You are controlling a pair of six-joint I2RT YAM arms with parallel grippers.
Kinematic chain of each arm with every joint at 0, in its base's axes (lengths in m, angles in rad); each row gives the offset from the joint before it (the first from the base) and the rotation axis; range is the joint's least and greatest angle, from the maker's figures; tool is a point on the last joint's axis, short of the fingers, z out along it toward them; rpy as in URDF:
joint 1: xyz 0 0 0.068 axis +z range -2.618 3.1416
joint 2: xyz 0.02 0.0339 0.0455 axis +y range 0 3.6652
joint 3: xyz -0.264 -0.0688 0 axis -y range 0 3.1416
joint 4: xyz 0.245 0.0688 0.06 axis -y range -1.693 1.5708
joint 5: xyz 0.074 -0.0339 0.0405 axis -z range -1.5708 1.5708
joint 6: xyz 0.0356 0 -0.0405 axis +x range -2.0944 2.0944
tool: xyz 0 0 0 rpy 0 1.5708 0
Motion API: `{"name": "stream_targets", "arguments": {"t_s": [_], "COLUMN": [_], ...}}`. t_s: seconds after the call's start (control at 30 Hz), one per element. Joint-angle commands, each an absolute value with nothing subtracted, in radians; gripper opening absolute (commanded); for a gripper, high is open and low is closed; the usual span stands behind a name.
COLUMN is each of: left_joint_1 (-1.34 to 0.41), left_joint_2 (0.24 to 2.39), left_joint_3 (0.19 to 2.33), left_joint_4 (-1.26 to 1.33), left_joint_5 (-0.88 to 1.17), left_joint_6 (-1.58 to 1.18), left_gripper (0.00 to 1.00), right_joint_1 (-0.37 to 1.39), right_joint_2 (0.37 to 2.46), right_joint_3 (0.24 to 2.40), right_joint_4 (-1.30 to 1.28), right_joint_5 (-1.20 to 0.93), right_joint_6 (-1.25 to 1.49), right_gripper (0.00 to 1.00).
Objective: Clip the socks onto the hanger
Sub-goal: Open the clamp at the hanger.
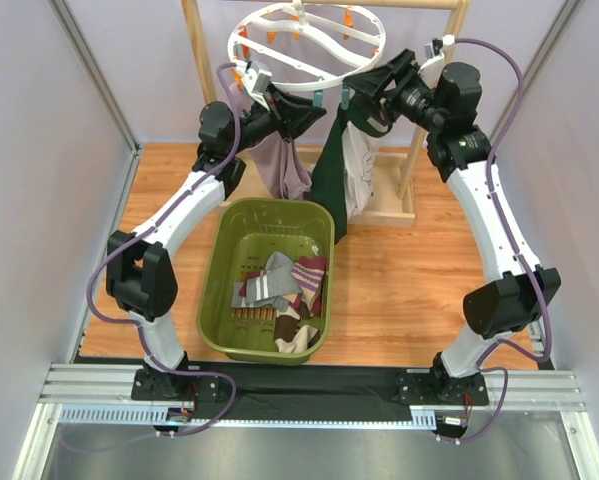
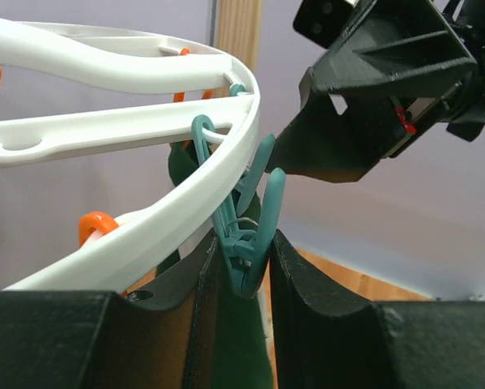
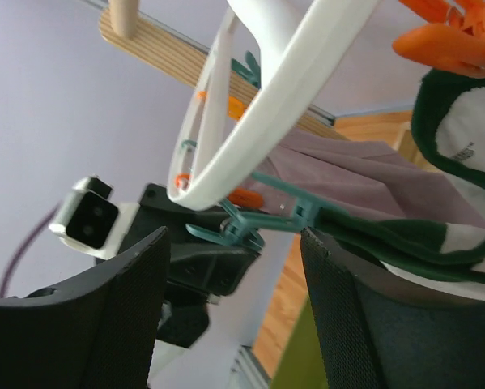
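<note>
Two grippers up at the rim of the hanger (image 1: 234, 40). Clamped on a teal clip (image 2: 262, 182) with the left gripper (image 2: 246, 243), low centre of its wrist view, fingers (image 2: 307, 308) pressed to either side and dark green fabric running down just below. Spread wide and holding nothing at the right gripper (image 3: 232, 243), just beside that same clip.

Judged as the step of fixing the dark green sock (image 1: 329, 190) in that clip. Hangs at upper centre of the top view, under the ring, touching the lilac-grey sock (image 1: 284, 165) on its left. Cannot tell whether the pale fabric (image 1: 359, 165) on its right belongs to it or to another sock.

Roughly halfway, by the look of it: at least two socks hung. Left to clip: the grey striped sock (image 1: 262, 288), the maroon-pink striped sock (image 1: 311, 272) and the argyle sock (image 1: 291, 335), heaped in the olive basket (image 1: 269, 205) at centre of the tabletop (image 1: 409, 280).

Shown only by the left wrist: contact on both sides of the clip. Shown only by the right wrist: the empty gap between its fingers, an orange clip (image 3: 444, 36) at upper right, the wooden rail (image 3: 177, 53) at upper left. Shown only from above: basket, remaining socks, both arms.
</note>
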State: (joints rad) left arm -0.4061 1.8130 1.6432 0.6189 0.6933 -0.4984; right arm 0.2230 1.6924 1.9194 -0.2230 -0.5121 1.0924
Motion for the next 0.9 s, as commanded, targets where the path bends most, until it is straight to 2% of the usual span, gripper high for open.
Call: {"name": "stream_targets", "arguments": {"t_s": [0.0, 0.1, 0.2, 0.33, 0.43, 0.47, 0.53, 0.57, 0.73, 0.8, 0.87], "left_joint_1": [-0.382, -0.368, -0.357, -0.351, -0.347, -0.347, -0.344, -0.342, -0.334, -0.336, -0.334], "left_joint_2": [1.835, 1.877, 1.916, 1.98, 2.017, 2.026, 2.045, 2.051, 2.075, 2.085, 2.091], "left_joint_3": [1.697, 1.715, 1.747, 1.799, 1.831, 1.836, 1.842, 1.842, 1.868, 1.885, 1.908], "left_joint_4": [0.669, 0.699, 0.735, 0.741, 0.744, 0.75, 0.778, 0.79, 0.871, 0.877, 0.877], "left_joint_5": [0.701, 0.73, 0.768, 0.821, 0.845, 0.856, 0.859, 0.859, 0.871, 0.874, 0.877], "left_joint_6": [-0.327, -0.278, -0.249, -0.216, -0.189, -0.184, -0.178, -0.182, -0.232, -0.25, -0.259], "left_gripper": [0.0, 0.0, 0.0, 0.0, 0.0, 0.0, 0.0, 0.0, 0.0, 0.0, 0.0], "right_joint_1": [0.215, 0.215, 0.215, 0.216, 0.216, 0.216, 0.218, 0.218, 0.218, 0.219, 0.218], "right_joint_2": [1.641, 1.606, 1.54, 1.509, 1.529, 1.542, 1.592, 1.614, 1.756, 1.81, 1.842], "right_joint_3": [1.852, 1.772, 1.633, 1.505, 1.419, 1.407, 1.381, 1.382, 1.486, 1.519, 1.57], "right_joint_4": [-0.199, -0.192, -0.069, 0.239, 0.455, 0.504, 0.694, 0.748, 0.874, 0.961, 0.94], "right_joint_5": [-0.555, -0.554, -0.558, -0.769, -0.865, -0.885, -0.963, -0.98, -0.997, -1.011, -1.023], "right_joint_6": [0.803, 0.684, 0.542, 0.386, 0.347, 0.342, 0.347, 0.359, 0.405, 0.434, 0.411], "right_gripper": [0.67, 0.67, 0.7, 0.68, 0.62, 0.54, 0.46, 0.42, 0.4, 0.41, 0.44]}}
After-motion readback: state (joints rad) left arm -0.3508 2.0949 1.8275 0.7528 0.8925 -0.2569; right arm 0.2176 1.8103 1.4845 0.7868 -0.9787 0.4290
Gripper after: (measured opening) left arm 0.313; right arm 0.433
